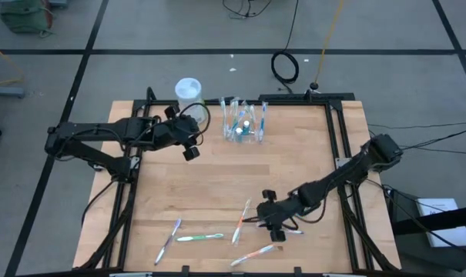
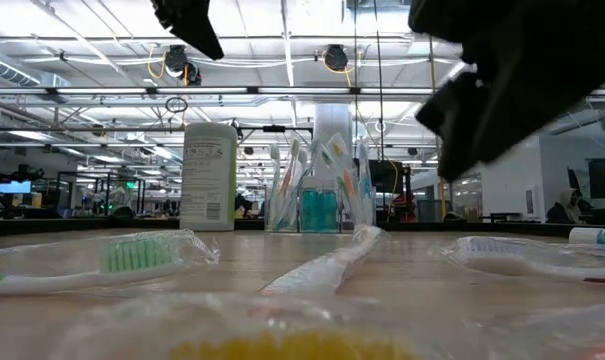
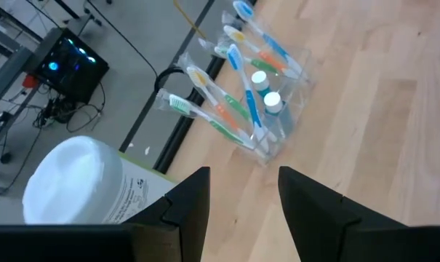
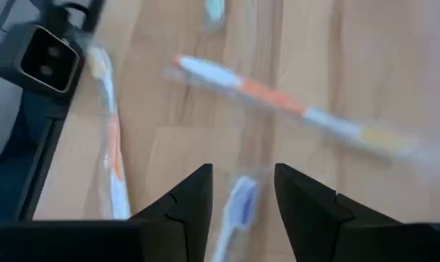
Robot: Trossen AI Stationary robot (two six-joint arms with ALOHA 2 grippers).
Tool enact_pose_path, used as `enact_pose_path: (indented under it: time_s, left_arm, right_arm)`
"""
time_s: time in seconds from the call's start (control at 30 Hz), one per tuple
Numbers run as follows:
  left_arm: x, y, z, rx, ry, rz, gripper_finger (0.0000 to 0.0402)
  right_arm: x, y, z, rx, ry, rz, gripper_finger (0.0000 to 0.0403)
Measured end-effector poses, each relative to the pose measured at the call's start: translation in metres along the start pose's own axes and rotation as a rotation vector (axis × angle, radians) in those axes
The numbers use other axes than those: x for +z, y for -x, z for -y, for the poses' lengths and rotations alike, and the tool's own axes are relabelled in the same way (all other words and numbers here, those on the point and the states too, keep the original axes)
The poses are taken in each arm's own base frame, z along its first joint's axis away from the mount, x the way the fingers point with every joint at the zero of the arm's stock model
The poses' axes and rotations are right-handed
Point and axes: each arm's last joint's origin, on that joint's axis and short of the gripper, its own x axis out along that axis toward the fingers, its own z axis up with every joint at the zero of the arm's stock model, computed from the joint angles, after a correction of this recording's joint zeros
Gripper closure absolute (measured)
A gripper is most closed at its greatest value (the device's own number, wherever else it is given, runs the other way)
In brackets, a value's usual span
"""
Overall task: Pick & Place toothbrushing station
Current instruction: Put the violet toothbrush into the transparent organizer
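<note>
The clear plastic cup point(image 1: 244, 125) stands upright on the wood table near its far edge, with several pastel toothbrushes and small blue tubes in it; it also shows in the left wrist view point(image 3: 267, 109) and the low view point(image 2: 322, 200). Several wrapped toothbrushes lie loose near the front edge point(image 1: 200, 238) point(image 1: 240, 221) point(image 1: 252, 255). My left gripper point(image 1: 190, 148) is open and empty, in the air left of the cup point(image 3: 243, 200). My right gripper point(image 1: 276, 223) is open above the loose brushes; a blue-headed toothbrush point(image 4: 238, 211) lies on the table below the gap between its fingers point(image 4: 241, 196).
A white cylindrical canister point(image 1: 188, 90) stands at the far edge left of the cup, close to my left gripper point(image 3: 74, 182). Black frame rails run along the table's left and right sides point(image 1: 344, 177). A small camera point(image 4: 49, 51) sits at the front edge. Bare wood lies in the table's middle.
</note>
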Motion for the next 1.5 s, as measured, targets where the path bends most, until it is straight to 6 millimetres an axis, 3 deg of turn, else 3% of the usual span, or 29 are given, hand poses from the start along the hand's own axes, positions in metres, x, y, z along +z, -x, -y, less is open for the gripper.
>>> enact_pose_path:
  time_s: [0.3, 0.7, 0.83, 1.03, 1.27, 1.5]
  left_arm:
    - [0.0, -0.001, 0.0, 0.001, -0.049, -0.005, 0.0231]
    - [0.0, -0.003, -0.005, 0.017, -0.05, -0.012, 0.0231]
    - [0.0, -0.003, -0.004, 0.016, -0.051, -0.012, 0.0231]
    - [0.0, -0.003, -0.004, 0.016, -0.049, -0.012, 0.0231]
    - [0.0, -0.003, -0.004, 0.016, -0.042, -0.01, 0.0231]
    - [0.0, -0.003, -0.004, 0.016, -0.033, -0.01, 0.0231]
  right_arm:
    - [-0.022, -0.029, -0.002, -0.045, -0.11, -0.114, 0.0264]
    - [-0.03, -0.029, -0.006, 0.044, -0.195, -0.181, 0.0266]
    - [-0.033, -0.033, -0.007, 0.034, -0.199, -0.195, 0.0294]
    - [-0.029, -0.033, -0.004, 0.043, -0.21, -0.169, 0.0381]
    - [0.001, -0.002, 0.015, 0.035, -0.13, -0.029, 0.0396]
    - [0.043, 0.058, 0.05, -0.259, 0.024, 0.306, 0.0401]
